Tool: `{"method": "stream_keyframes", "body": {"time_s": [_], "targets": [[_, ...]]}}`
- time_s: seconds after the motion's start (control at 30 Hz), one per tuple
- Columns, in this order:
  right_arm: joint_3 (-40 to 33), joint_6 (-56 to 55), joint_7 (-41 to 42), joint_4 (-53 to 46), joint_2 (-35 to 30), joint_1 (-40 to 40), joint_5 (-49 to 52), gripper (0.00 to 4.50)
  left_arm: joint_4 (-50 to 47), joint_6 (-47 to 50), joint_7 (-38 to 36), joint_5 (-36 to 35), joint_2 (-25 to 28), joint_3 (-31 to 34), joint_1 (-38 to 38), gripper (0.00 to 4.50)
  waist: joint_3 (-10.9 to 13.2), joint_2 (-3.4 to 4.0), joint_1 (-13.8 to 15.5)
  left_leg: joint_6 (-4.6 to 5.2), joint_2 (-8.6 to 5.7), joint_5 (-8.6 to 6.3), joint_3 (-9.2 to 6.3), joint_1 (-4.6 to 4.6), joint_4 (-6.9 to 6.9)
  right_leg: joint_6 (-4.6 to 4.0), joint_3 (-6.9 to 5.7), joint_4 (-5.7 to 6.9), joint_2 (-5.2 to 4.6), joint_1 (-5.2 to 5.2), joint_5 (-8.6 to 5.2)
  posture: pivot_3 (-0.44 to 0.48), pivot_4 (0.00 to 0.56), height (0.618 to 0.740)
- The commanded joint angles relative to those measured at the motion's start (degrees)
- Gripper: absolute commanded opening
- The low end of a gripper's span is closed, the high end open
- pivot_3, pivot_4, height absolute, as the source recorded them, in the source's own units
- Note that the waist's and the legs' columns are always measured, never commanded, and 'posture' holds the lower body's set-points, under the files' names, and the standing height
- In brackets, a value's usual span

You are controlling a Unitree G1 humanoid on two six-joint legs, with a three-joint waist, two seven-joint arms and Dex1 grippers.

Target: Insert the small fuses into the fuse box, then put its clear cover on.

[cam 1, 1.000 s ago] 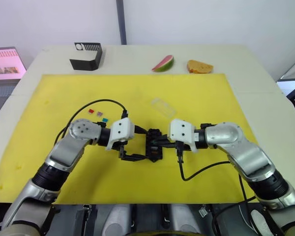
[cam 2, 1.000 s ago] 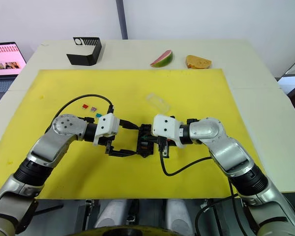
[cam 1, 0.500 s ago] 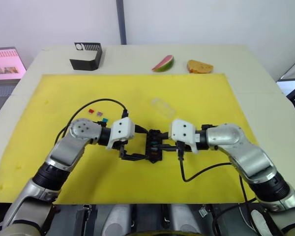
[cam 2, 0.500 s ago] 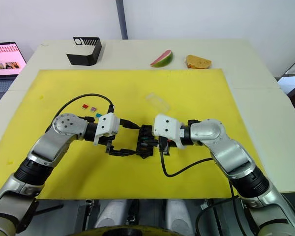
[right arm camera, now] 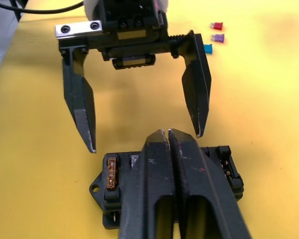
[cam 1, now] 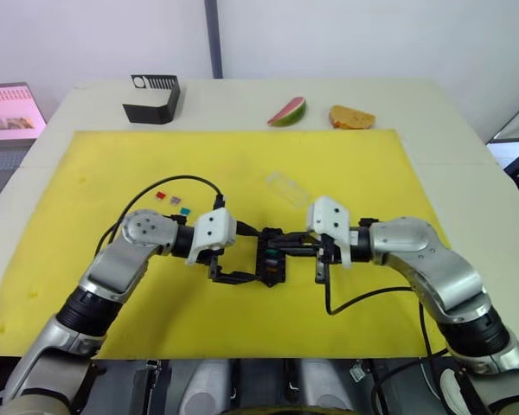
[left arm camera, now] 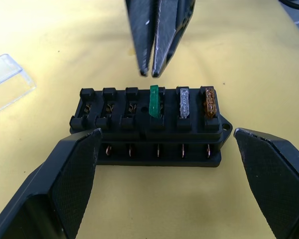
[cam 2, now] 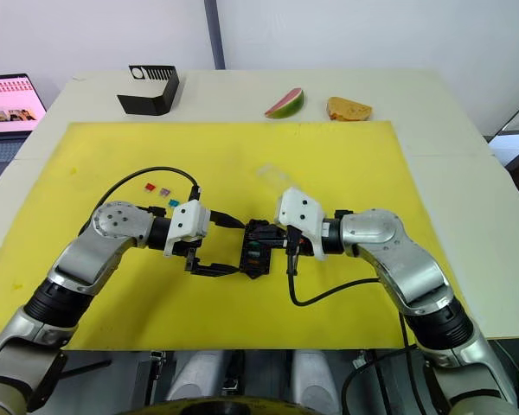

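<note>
The black fuse box (cam 1: 269,258) lies mid-mat on the yellow mat. Green (left arm camera: 153,103), grey (left arm camera: 183,102) and amber (left arm camera: 209,100) fuses stand in its near half, the green one sticking up higher and tilted. My left gripper (cam 1: 256,255) is open, one finger on each side of the box. My right gripper (right arm camera: 168,133) is shut with nothing in it, its tips hovering just over the green fuse. Red (cam 1: 161,195), purple (cam 1: 173,200) and teal (cam 1: 184,210) fuses lie loose to the left. The clear cover (cam 1: 285,188) rests behind the box.
A black angular box with a white vent (cam 1: 153,98) stands at the back left. A watermelon slice (cam 1: 288,111) and a piece of bread (cam 1: 351,117) lie at the back. A laptop screen (cam 1: 9,112) is off the table's left edge.
My right gripper has drawn back a little to the right and lifted off the fuse box, still shut. The left gripper and the box have not moved.
</note>
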Motion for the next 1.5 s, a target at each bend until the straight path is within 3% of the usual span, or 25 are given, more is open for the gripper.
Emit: {"method": "stream_keyframes", "body": {"time_s": [0.03,0.63,0.93,1.07,1.2,1.3,1.5], "targets": [[0.4,-1.3,-0.7,-0.2,0.6,0.6,-0.4,0.03,-0.6,-1.1,-0.3,-0.2,0.4,1.1,-0.3,4.5,0.0,0.0,0.0,0.0,0.0,0.0,0.0,0.0,0.0,0.0,0.0,0.0,0.0,0.0,0.0,0.0,0.15,0.74],[3.8,-2.9,-1.4,1.1,-2.0,4.0,-4.9,0.03,-0.1,-1.0,-0.4,0.1,0.2,1.3,-0.9,4.5,0.0,-0.01,0.0,0.0,0.0,0.0,0.0,0.0,0.0,0.0,0.0,0.0,0.01,0.01,0.0,0.0,0.15,0.74],[-2.1,1.4,-2.0,-2.6,0.0,2.6,3.0,0.03,-1.0,0.4,0.3,-1.0,0.1,2.3,-0.5,4.5,0.0,-0.01,0.0,0.0,0.0,0.0,0.0,0.01,0.01,0.0,0.0,0.0,0.01,0.02,0.0,0.0,0.15,0.74],[-7.1,5.2,-3.2,-5.0,-0.6,2.3,7.8,0.03,-5.5,8.2,4.2,-7.0,0.8,8.5,3.1,4.5,0.0,-0.01,-0.1,0.01,0.01,-0.01,-0.01,0.0,0.01,0.0,0.0,0.01,0.01,0.0,0.0,0.0,0.15,0.74],[-16.0,10.0,-6.9,-5.5,-2.4,4.2,11.5,0.03,-12.1,20.7,12.3,-16.5,0.9,20.0,11.5,4.5,0.0,-0.01,-0.1,0.03,0.03,-0.02,-0.03,-0.01,0.0,0.0,0.02,0.01,0.0,-0.03,0.0,0.0,0.15,0.74],[-22.9,12.8,-8.8,-4.3,-4.8,6.3,13.2,0.86,-13.8,28.1,18.3,-22.7,1.0,31.0,19.3,4.5,0.0,-0.01,0.0,0.04,0.04,-0.03,-0.03,-0.01,0.0,0.0,0.02,0.01,-0.03,-0.02,0.0,0.0,0.15,0.74],[-32.8,11.1,-8.5,1.5,-10.7,12.0,12.2,3.81,-10.4,40.5,23.1,-35.8,3.1,52.8,32.4,4.5,0.0,0.0,0.1,0.06,0.04,-0.05,-0.04,0.01,-0.01,-0.01,0.02,-0.01,-0.05,0.01,0.0,0.0,0.15,0.74]]}}
